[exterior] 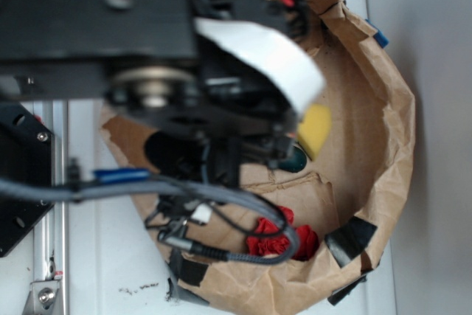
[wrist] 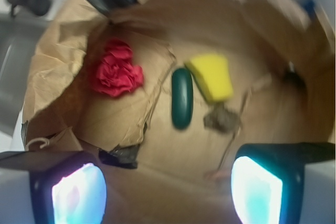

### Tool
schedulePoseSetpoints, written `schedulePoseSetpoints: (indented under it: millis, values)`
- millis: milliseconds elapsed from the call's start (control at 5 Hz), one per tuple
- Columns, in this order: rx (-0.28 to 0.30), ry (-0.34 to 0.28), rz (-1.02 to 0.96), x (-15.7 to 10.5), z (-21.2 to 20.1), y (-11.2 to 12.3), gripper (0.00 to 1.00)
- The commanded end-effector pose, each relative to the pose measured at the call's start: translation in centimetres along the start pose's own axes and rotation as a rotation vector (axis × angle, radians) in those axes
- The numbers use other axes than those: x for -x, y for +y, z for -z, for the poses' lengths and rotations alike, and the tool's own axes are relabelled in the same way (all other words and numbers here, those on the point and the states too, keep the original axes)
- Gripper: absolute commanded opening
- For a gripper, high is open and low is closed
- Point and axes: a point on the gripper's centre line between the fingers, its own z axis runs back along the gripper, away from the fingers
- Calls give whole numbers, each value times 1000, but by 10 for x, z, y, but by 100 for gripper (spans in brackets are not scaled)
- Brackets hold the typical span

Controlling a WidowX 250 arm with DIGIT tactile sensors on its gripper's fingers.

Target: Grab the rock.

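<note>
Blurred black arm housing (exterior: 96, 12) fills the near field of the exterior view and hides the fingers and the rock, so from there only the brown paper bag (exterior: 383, 108), a yellow sponge (exterior: 316, 129), part of the green oblong and a red crumpled cloth (exterior: 276, 235) are confirmed. Wrist view: both fingers (wrist: 257, 192) stand wide apart and empty at the lower edge, and the rock (wrist: 221, 119) lies on the bag floor ahead of them, nearer the right-hand finger, just below the sponge and beside the green oblong (wrist: 181, 98). Judged requirement: advance forward and slightly toward that right-hand side before descending; the rock's long axis cannot be determined through the blur.
</note>
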Motion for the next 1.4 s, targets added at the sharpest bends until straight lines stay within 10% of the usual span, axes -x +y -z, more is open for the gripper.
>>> schedulePoseSetpoints:
  millis: [0, 1200]
  values:
    - [36, -98, 130, -9, -28, -2, 100]
    - [52, -28, 240, -26, 63, 24, 100]
